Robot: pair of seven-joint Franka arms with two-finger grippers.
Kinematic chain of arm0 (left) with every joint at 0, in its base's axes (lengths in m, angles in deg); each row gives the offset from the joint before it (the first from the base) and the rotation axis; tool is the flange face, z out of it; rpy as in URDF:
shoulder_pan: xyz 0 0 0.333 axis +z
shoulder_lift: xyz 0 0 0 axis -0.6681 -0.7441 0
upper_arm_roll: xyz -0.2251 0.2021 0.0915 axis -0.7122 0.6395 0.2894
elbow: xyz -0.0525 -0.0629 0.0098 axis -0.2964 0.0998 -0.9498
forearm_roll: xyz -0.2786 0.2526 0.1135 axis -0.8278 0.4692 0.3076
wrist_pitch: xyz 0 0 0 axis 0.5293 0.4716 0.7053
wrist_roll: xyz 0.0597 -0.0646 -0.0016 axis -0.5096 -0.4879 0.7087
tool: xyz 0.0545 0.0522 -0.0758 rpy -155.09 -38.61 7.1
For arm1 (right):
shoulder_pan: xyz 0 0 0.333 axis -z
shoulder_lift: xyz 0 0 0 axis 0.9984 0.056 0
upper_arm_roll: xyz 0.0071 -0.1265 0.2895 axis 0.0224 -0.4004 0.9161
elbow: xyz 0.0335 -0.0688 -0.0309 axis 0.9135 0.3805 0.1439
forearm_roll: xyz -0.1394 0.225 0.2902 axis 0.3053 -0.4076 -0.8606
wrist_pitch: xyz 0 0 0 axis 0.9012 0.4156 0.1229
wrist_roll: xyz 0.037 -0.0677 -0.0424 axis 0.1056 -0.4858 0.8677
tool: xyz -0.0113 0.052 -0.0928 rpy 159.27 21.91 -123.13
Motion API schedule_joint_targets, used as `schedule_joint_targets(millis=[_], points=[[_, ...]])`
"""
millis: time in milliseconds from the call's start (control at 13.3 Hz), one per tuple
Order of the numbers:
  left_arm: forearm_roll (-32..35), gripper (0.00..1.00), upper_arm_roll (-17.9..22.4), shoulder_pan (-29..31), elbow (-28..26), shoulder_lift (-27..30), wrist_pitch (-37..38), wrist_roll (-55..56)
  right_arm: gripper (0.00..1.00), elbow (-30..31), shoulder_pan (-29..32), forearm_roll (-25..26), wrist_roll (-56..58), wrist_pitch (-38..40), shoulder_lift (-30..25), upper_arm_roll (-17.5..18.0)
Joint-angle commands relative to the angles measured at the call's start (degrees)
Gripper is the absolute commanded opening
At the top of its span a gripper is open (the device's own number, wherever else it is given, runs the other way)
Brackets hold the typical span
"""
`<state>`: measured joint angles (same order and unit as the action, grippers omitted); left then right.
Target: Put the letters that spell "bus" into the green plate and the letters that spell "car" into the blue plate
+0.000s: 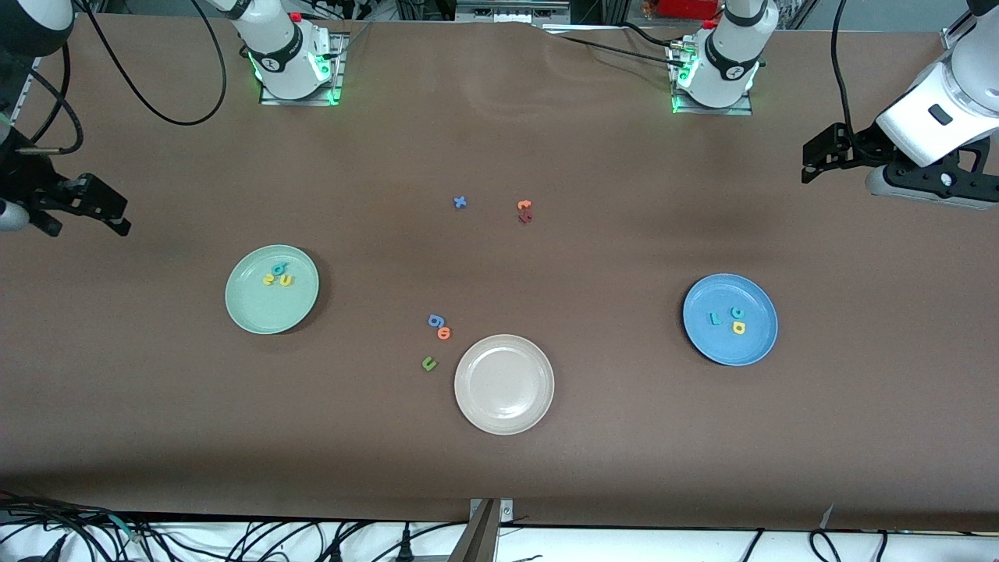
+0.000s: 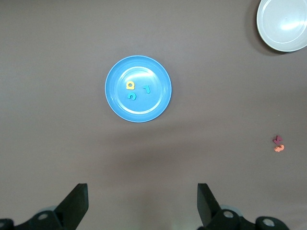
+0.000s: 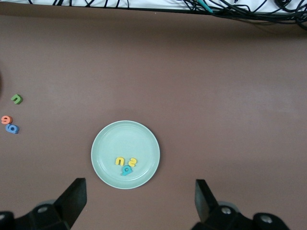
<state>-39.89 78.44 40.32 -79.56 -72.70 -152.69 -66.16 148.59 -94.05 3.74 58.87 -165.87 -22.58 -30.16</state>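
The green plate (image 1: 257, 308) sits toward the right arm's end of the table and holds the teal b (image 1: 277, 269), yellow u (image 1: 286, 280) and yellow s (image 1: 269, 279), bunched together. The blue plate (image 1: 749, 343), toward the left arm's end, holds the teal c (image 1: 737, 312), yellow a (image 1: 738, 328) and teal r (image 1: 714, 318). Left gripper (image 2: 141, 203) hangs over bare table near the blue plate and right gripper (image 3: 139, 201) over bare table near the green plate, both with jaws released and empty.
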Motion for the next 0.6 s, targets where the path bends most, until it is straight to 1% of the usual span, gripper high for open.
schedule_joint_targets(millis=[0, 526], points=[[0.51, 1.0, -0.21, 0.28, 0.72, 0.31, 0.81, 0.57, 1.0, -4.93, 0.75, 1.43, 0.74, 2.99, 3.42, 1.13], [0.51, 1.0, -0.3, 0.37, 0.71, 0.75, 1.43, -0.04, 1.0, -5.11, 0.75, 1.52, 0.74, 2.81, 3.86, 1.13]])
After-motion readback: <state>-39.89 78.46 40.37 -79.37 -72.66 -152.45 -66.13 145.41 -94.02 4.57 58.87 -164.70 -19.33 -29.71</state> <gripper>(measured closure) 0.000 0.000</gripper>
